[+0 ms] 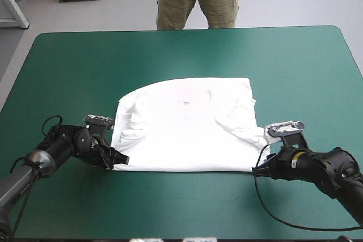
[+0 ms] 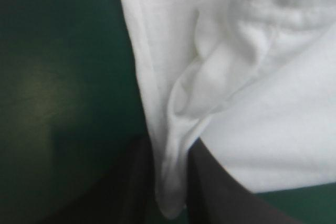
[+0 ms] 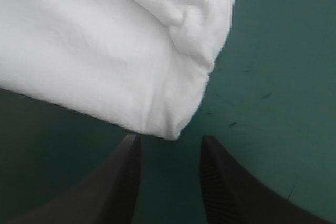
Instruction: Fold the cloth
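Observation:
The white T-shirt (image 1: 187, 123) lies flat at the middle of the table, its sleeves folded inward and its near hem straight. At the hem's near-left corner my left gripper (image 1: 120, 161) rests low on the cover. The left wrist view shows that gripper (image 2: 170, 182) shut on a fold of the T-shirt (image 2: 262, 103). My right gripper (image 1: 258, 169) sits at the near-right corner. In the right wrist view it (image 3: 170, 145) stands open, and the T-shirt (image 3: 94, 40) has its corner just ahead of the fingertips, not between them.
The teal-green cover (image 1: 187, 55) shows on all sides of the T-shirt. A wide strip of it runs between the near hem and the table's front edge.

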You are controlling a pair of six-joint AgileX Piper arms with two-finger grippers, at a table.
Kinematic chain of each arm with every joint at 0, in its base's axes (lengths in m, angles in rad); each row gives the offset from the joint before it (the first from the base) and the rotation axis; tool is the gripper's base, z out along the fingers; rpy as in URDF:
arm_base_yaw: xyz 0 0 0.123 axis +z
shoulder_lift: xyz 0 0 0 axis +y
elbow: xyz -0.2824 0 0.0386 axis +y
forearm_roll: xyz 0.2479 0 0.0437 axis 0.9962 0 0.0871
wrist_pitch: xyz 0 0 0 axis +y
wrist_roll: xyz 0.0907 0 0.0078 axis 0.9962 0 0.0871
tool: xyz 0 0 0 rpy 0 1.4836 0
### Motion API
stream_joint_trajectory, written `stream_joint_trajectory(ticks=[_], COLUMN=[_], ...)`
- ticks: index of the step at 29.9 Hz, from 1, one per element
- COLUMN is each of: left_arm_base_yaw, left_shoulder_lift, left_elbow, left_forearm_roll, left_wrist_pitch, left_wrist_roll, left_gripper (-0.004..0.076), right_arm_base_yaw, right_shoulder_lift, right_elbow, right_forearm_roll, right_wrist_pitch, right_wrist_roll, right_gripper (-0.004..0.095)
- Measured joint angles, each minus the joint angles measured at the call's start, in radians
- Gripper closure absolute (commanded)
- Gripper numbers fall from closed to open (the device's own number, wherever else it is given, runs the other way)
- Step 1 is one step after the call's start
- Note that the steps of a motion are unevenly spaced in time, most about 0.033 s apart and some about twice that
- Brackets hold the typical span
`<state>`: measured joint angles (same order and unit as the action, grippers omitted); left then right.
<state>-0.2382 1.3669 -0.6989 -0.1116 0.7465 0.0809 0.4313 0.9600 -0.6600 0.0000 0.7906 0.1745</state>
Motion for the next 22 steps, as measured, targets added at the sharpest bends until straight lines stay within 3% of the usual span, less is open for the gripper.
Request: stream_joint_trajectory(ticks=[3, 7, 11, 18, 22], left_arm_base_yaw=[0.0, 0.0, 0.0, 0.0, 0.0], left_shoulder_lift=[0.002, 0.002, 0.002, 0.002, 0.002], left_elbow=[0.0, 0.0, 0.0, 0.0, 0.0], left_forearm_roll=[-0.02, -0.03, -0.03, -0.031, -0.033], left_wrist_pitch=[-0.003, -0.003, -0.003, -0.005, -0.005], left_wrist_roll=[0.009, 0.016, 0.021, 0.027, 0.03], left_gripper=[0.0733, 0.0733, 0.0733, 0.0733, 0.0733], right_arm_base_yaw=[-0.017, -0.064, -0.135, -0.185, -0.186], right_shoulder_lift=[0.0, 0.0, 0.007, 0.12, 0.227], right_elbow=[0.019, 0.067, 0.102, 0.106, 0.101], right_forearm_roll=[-0.017, 0.007, 0.11, 0.217, 0.273], right_wrist_pitch=[0.015, 0.011, -0.032, -0.153, -0.168], right_wrist_roll=[0.011, 0.006, -0.065, -0.166, -0.235], right_gripper=[0.053, 0.0396, 0.0346, 0.0408, 0.0553])
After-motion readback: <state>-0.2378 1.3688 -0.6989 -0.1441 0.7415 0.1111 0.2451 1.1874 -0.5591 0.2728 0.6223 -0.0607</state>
